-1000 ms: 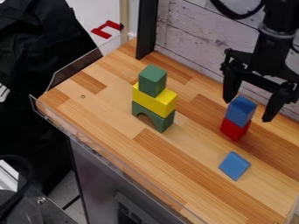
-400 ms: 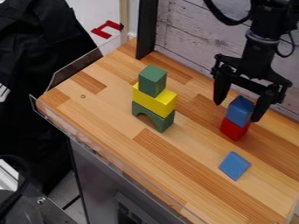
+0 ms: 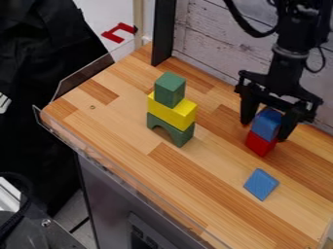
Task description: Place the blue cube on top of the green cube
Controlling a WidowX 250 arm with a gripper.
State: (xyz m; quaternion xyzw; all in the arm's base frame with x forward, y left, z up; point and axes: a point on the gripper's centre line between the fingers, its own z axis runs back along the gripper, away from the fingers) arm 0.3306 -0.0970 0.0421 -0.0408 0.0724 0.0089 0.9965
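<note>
Blue cube (image 3: 266,126): one, at three o'clock in the view, seated on a red cube (image 3: 261,144), which raises it off the bench (image 3: 214,168). Hand (image 3: 265,131): black, pointing down, its fingers spread to either side of the blue cube, presumably to pinch it by opposite faces; whether they touch it, cannot tell. Green cube (image 3: 170,89): the intended seat, towards ten o'clock from the blue one, atop a yellow block (image 3: 172,111) on a green arch (image 3: 170,130); its height likely calls for a good lift before any crossing, lest the tower be knocked. Blue slab (image 3: 261,184): flat on the bench at six o'clock from the red cube, apart from both stacks. Condition of the blue cube: plain mid-blue, matt, flat-faced, crisp-edged, darker on top where the hand overhangs; upright, a corner turned towards six o'clock, the top partly hidden.
</note>
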